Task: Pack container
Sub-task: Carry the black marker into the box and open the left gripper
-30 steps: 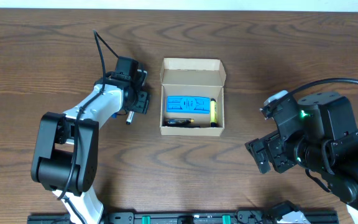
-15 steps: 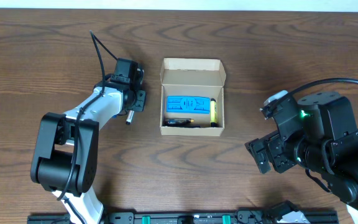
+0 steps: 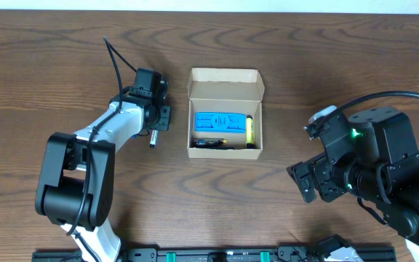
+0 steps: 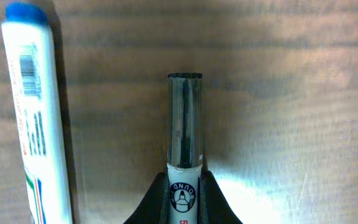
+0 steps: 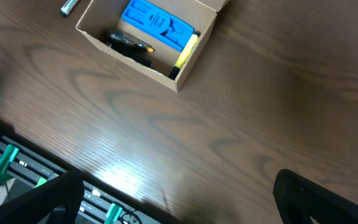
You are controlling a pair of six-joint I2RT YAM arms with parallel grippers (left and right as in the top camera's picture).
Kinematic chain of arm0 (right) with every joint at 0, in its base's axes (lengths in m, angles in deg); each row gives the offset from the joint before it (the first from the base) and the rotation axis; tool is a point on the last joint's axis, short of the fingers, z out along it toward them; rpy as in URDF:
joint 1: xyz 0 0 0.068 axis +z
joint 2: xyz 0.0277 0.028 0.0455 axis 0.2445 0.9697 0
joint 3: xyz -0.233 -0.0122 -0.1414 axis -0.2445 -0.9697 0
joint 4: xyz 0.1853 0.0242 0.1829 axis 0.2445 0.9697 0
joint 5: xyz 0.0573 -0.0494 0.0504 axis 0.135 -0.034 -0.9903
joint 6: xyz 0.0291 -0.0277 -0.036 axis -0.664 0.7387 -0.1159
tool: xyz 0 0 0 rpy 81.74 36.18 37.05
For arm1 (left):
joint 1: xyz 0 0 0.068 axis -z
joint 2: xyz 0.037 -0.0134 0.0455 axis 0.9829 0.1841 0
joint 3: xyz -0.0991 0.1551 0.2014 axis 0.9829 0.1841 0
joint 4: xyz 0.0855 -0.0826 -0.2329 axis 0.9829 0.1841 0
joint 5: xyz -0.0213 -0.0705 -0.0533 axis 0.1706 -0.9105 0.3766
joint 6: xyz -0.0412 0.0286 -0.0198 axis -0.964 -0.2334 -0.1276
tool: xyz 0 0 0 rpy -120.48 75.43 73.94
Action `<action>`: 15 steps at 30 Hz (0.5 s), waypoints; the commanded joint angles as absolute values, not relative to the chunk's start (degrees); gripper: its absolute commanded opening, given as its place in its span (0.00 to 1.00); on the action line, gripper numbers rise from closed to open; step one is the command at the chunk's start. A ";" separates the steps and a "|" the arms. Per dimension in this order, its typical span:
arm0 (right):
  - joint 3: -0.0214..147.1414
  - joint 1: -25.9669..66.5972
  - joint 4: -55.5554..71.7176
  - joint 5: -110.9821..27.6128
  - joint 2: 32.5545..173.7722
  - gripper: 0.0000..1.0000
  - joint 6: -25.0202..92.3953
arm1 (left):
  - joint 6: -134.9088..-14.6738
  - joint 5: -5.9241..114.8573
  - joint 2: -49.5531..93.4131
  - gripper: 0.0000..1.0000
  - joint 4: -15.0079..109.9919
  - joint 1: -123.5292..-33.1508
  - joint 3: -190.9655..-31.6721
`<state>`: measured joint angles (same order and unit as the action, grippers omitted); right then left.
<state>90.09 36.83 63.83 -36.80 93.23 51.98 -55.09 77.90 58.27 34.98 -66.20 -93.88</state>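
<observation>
1. The container (image 3: 224, 152), a tan cardboard box, sat open on the wooden table (image 3: 304, 44), its flap lid (image 3: 224, 86) standing up at the far side.
2. Inside the container lay a flat blue plastic case, with a yellow highlighter (image 3: 249, 129) along the right wall and a black pen (image 3: 211, 143) along the near wall.
3. The left gripper (image 4: 184, 199) was just left of the container, its fingers pressed together on a dark-capped marker (image 4: 184, 124) (white barrel, round logo). Whether that marker was lifted off the wood could not be told.
4. A white marker with a blue cap (image 4: 33, 112) lay on the same left side of the container, parallel to the gripped one and apart from it.
5. The right gripper (image 5: 179, 205) hung well to the right of the container, nearer the front edge, its jaws spread wide with nothing between them.
</observation>
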 commanded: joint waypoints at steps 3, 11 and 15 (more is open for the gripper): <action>90.79 36.30 63.85 -36.69 93.40 0.99 51.02 | -55.44 77.57 56.26 0.05 41.23 -66.20 -95.67; 90.79 36.30 63.85 -36.69 93.40 0.99 51.04 | -50.17 76.24 44.72 0.06 48.92 -65.87 -100.43; 90.79 36.30 63.85 -36.69 93.40 0.99 51.04 | -40.90 69.31 37.72 0.06 49.08 -63.75 -100.67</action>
